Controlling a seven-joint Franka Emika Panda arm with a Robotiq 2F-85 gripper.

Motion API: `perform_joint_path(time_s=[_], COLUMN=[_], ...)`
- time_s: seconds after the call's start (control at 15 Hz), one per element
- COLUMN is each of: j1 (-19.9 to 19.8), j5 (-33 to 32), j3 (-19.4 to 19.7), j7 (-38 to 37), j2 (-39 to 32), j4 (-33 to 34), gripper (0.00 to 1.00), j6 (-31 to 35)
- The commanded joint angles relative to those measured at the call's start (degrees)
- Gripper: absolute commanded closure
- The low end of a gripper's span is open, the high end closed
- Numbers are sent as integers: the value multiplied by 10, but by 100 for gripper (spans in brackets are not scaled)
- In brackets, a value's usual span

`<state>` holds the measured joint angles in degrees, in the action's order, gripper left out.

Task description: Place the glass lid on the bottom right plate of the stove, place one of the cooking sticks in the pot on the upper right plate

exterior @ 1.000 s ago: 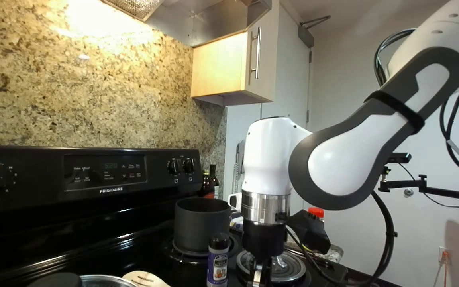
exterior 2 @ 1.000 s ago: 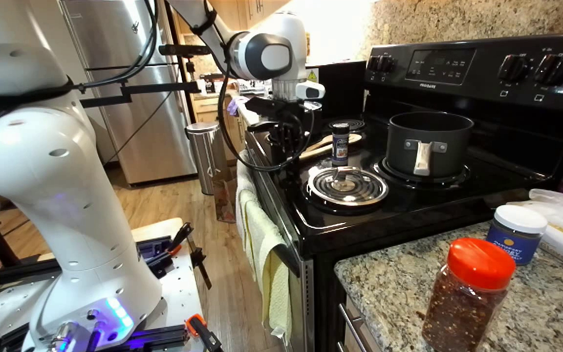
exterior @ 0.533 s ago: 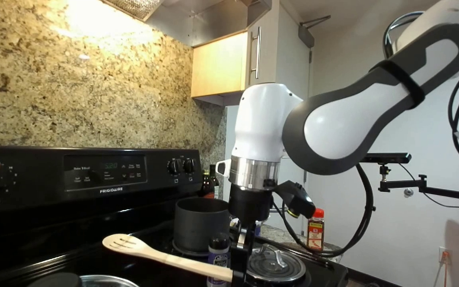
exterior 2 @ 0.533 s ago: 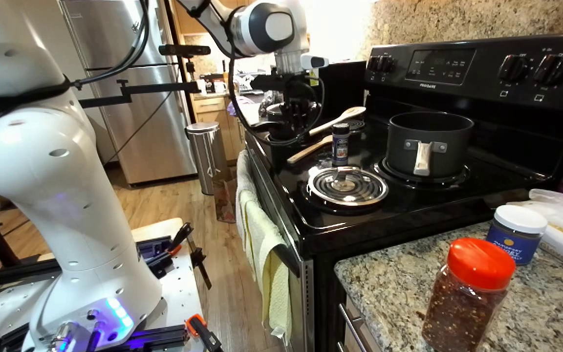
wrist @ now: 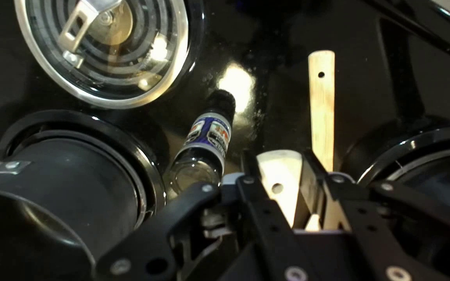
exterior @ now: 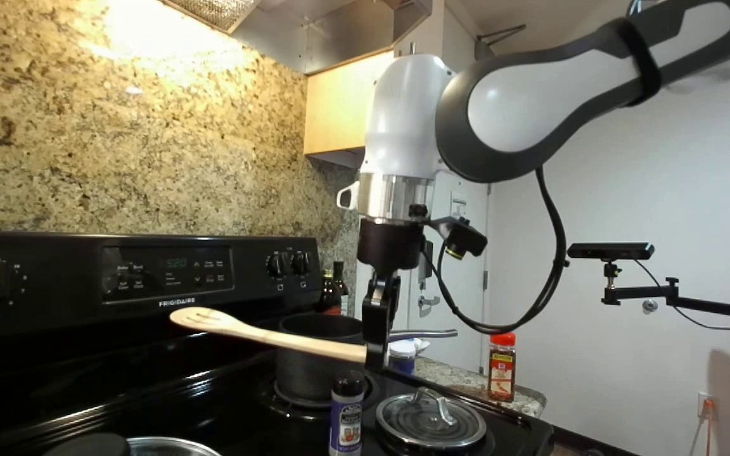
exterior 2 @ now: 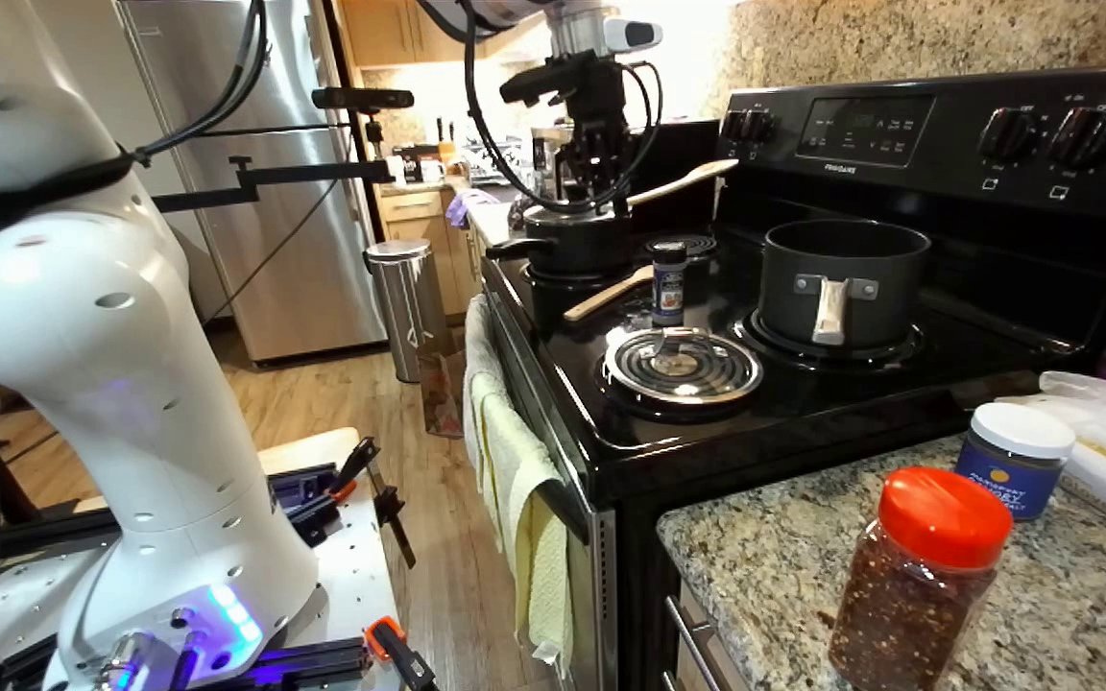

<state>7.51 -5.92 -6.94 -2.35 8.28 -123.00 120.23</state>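
Observation:
My gripper (exterior: 376, 362) is shut on the handle of a slotted wooden cooking stick (exterior: 276, 337), well above the stove. The stick lies nearly level, its slotted head pointing to the back panel; it also shows in an exterior view (exterior 2: 680, 184). In the wrist view its handle end (wrist: 279, 169) sits between my fingers. A second wooden stick (exterior 2: 611, 293) lies on the stove, its handle showing in the wrist view (wrist: 322, 105). The glass lid (exterior: 403, 419) lies flat on a front burner, also in the wrist view (wrist: 104, 84). The dark pot (exterior 2: 846, 288) stands on the rear burner behind it.
A seasoning bottle (exterior 2: 668, 288) stands upright on the stove between the lid and the second stick. A black pan (exterior 2: 577, 245) with a lid and handle sits on the other front burner. A red-capped jar (exterior 2: 918, 576) and a blue jar (exterior 2: 1014, 465) stand on the counter.
My gripper has risen from low over the stove, lifting the slotted stick, which lay on the stove a second ago. The lid, pot and second stick stay in place.

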Motion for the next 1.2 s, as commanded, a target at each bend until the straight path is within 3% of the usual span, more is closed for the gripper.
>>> perform_joint_path(time_s=[0.0,0.07,0.13,0.4,0.6,0.8,0.93,1.0,1.13], j1=[-3,-3,-3,-15,-36,-55,-62,-57,-62], j5=[1,1,1,-41,-30,-26,-12,-22,-21], j3=[-2,-2,-2,3,27,49,61,56,62], j7=[0,0,0,-14,-2,-6,-8,-4,-4], j2=[3,5,4,6,5,-16,-25,-3,-12], j4=[8,10,10,51,106,157,173,144,154], gripper=[70,70,86,86,86,86,86,70,70], j6=[-8,-10,-10,-84,-191,-269,-284,-259,-263])
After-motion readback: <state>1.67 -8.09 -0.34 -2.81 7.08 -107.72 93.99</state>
